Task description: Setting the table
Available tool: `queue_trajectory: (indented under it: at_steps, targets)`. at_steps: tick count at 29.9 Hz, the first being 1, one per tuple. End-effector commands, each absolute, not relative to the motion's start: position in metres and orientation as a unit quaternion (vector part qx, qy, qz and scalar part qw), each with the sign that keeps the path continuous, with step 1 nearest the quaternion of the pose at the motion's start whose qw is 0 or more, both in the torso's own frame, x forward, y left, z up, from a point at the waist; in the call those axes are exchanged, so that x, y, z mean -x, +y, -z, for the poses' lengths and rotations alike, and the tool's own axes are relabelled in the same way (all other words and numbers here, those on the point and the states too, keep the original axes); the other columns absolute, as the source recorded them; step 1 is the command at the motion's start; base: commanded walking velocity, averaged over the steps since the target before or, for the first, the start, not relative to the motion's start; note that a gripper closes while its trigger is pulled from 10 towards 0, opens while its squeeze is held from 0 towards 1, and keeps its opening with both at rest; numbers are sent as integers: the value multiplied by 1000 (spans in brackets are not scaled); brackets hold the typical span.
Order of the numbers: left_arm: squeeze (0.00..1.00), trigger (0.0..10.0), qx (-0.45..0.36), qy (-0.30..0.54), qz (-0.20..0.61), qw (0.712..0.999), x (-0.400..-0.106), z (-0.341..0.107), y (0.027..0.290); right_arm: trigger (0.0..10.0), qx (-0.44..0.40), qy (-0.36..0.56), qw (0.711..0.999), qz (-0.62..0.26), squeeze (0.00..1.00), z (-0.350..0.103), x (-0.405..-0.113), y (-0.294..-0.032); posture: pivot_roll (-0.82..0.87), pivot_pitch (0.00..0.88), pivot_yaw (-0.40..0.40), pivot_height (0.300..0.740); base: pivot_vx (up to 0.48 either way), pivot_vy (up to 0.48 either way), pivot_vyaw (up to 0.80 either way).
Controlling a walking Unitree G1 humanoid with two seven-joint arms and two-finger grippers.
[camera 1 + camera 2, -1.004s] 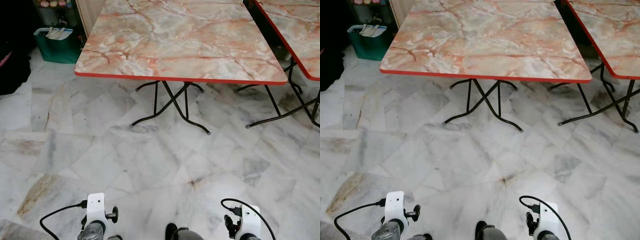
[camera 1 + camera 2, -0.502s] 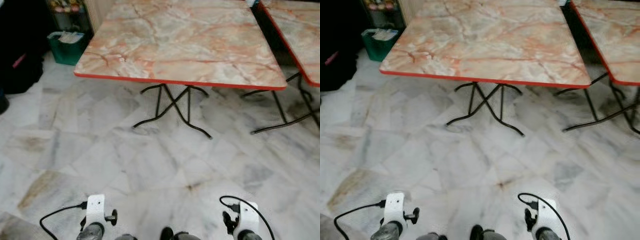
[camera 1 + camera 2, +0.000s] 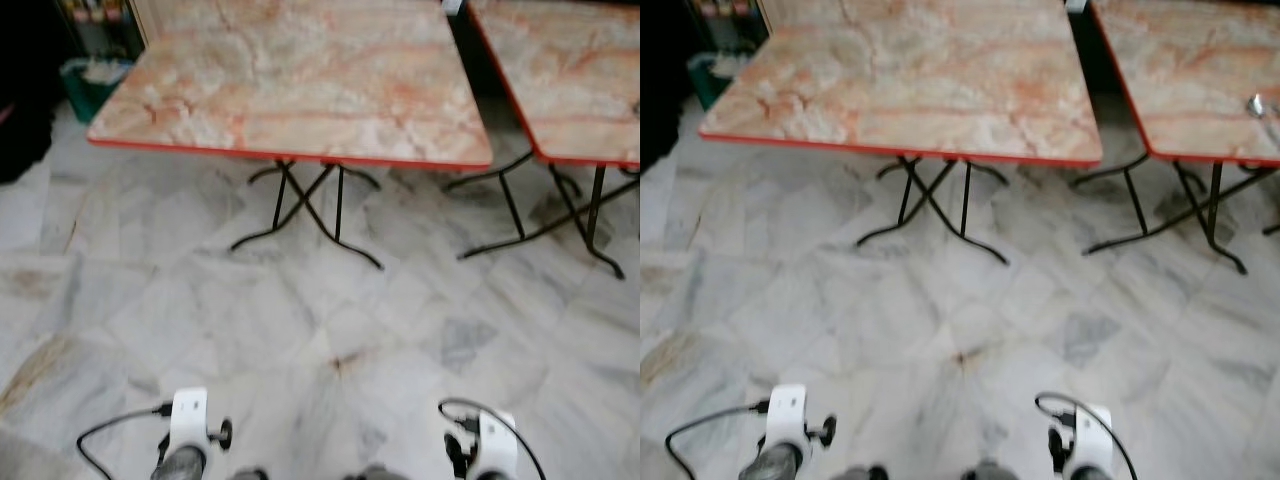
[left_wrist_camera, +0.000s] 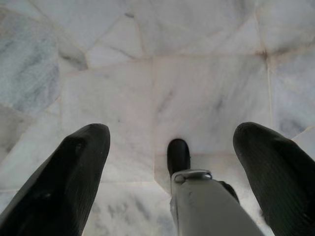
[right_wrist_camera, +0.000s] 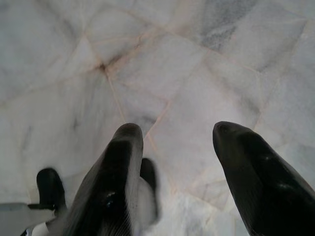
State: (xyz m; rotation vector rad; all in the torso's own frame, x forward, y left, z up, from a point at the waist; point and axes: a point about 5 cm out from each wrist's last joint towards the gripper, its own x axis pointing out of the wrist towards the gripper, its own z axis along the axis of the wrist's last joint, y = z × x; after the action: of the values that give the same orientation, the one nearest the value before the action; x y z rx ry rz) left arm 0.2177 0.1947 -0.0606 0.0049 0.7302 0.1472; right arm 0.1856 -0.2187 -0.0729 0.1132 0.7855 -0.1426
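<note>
A square folding table point(image 3: 290, 90) with an orange marble-pattern top and red edge stands ahead of me. A second table of the same kind point(image 3: 570, 80) stands to its right, across a narrow gap. A small shiny thing point(image 3: 1257, 104) lies on the second table, too blurred to identify. Both my arms hang low: the left wrist point(image 3: 188, 420) and right wrist point(image 3: 490, 440) show at the bottom edge. My left gripper point(image 4: 172, 132) is open over the floor, holding nothing. My right gripper point(image 5: 177, 130) is open too, also over bare floor.
White marble floor point(image 3: 330, 330) lies between me and the tables. Black crossed legs point(image 3: 300, 210) stand under the near table, and more legs point(image 3: 540, 215) under the right one. A green bin point(image 3: 90, 85) and dark objects sit at the far left. My own foot point(image 4: 178, 155) shows below the left gripper.
The whole picture has shifted left and blurred, so the camera has turned right; more of the second table is in view. Both arms hang as before.
</note>
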Motion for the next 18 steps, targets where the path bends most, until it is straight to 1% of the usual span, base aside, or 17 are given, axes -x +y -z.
queue_trajectory:
  at_steps: [1, 18]
  targets:
    - [0, 10000, 2, 374, -70, 925, -211, 66, 191, 10000, -54, 392, 915, 78, 0, 76, -178, -223, -29, 216, -23, 740, 439, 0, 0]
    - [0, 10000, 6, 373, -69, 925, -211, 66, 192, 10000, -55, 392, 915, 77, 0, 75, -179, -223, -30, 222, -25, 740, 472, 0, 0]
